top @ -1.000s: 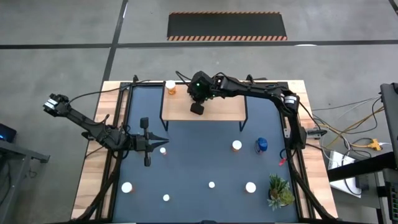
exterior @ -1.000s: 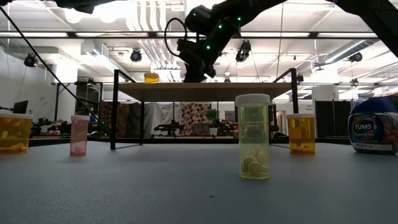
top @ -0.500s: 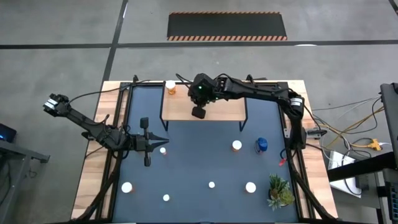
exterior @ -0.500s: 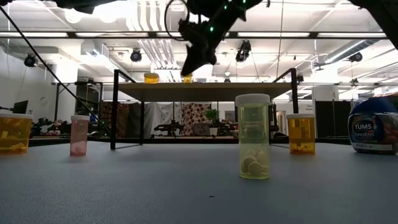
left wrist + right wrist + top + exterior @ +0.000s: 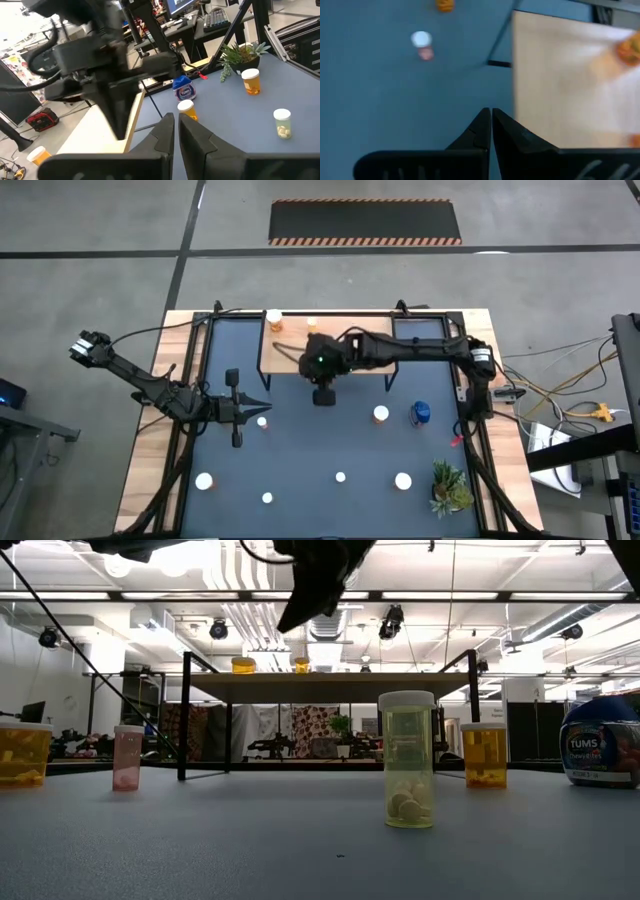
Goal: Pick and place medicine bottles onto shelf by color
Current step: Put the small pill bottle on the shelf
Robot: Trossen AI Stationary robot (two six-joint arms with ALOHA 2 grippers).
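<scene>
Over the shelf's (image 5: 365,365) front edge, right hand (image 5: 323,394) pinched empty.

The closed right gripper (image 5: 323,394) hangs at the front edge of the light wooden shelf on black legs (image 5: 375,358), two white-capped orange bottles (image 5: 274,319) behind it on the board, the other bottles (image 5: 381,414) spread over the mat (image 5: 300,450) before it.

On the blue bottle (image 5: 602,754), at the right edge of the low view, the word "TUMS" can be read on its label. No other text is readable.
</scene>
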